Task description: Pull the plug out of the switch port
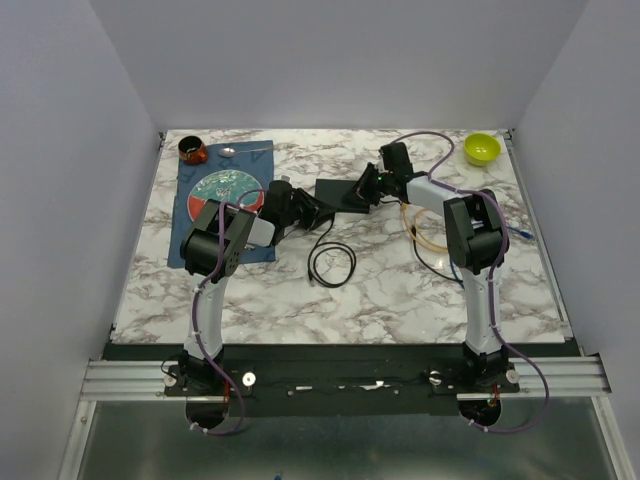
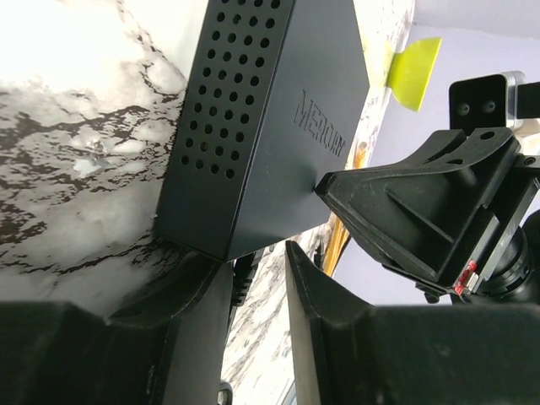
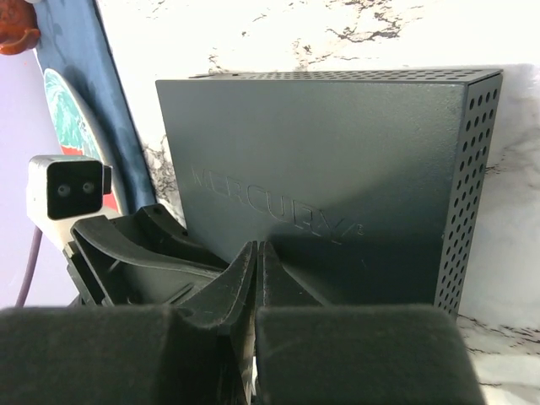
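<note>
Switch (image 1: 345, 192) lies flat on the marble table (image 1: 400, 290), with the blue mat (image 1: 255, 162) just left of it. Left gripper (image 1: 308, 210) sits at the switch's near-left corner. Its fingers (image 2: 325, 295) are released and straddle the plug (image 2: 243, 283), with a gap showing. Right gripper (image 3: 257, 257) comes in from the switch's right side, fingers clenched on nothing, tips pressing the switch top. A black cable (image 1: 332, 262) loops on the near side of the switch.

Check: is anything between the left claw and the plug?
Nothing visible. What looks like the plug sits in the gap between the fingers of the open left claw, at the edge of the switch. The shut right claw touches the switch's top, clear of that gap.
</note>
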